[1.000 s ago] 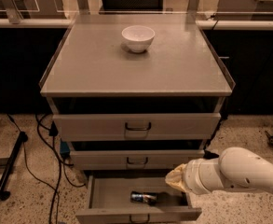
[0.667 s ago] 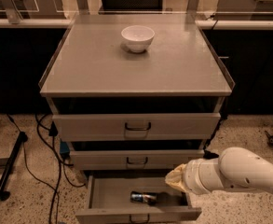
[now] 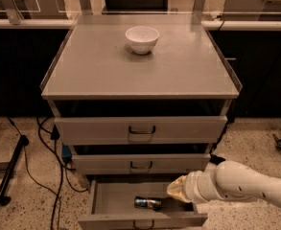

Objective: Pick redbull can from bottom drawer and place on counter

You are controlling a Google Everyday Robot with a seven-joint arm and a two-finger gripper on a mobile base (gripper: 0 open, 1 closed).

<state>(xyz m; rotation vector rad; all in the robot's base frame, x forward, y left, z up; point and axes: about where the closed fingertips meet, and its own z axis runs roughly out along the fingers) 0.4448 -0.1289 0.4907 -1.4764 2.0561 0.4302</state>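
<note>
The redbull can point(image 3: 147, 203) lies on its side in the open bottom drawer point(image 3: 111, 198), near the middle of the tray. My gripper point(image 3: 177, 189) comes in from the right on a white arm and sits just above the drawer's right part, a little right of the can and apart from it. The counter point(image 3: 101, 68) is the flat grey top of the cabinet above.
A white bowl point(image 3: 142, 39) stands at the back middle of the counter. Two wider grey drawers point(image 3: 140, 129) are above the bottom one. Black cables point(image 3: 51, 166) and a dark bar point(image 3: 10, 171) lie on the speckled floor at left.
</note>
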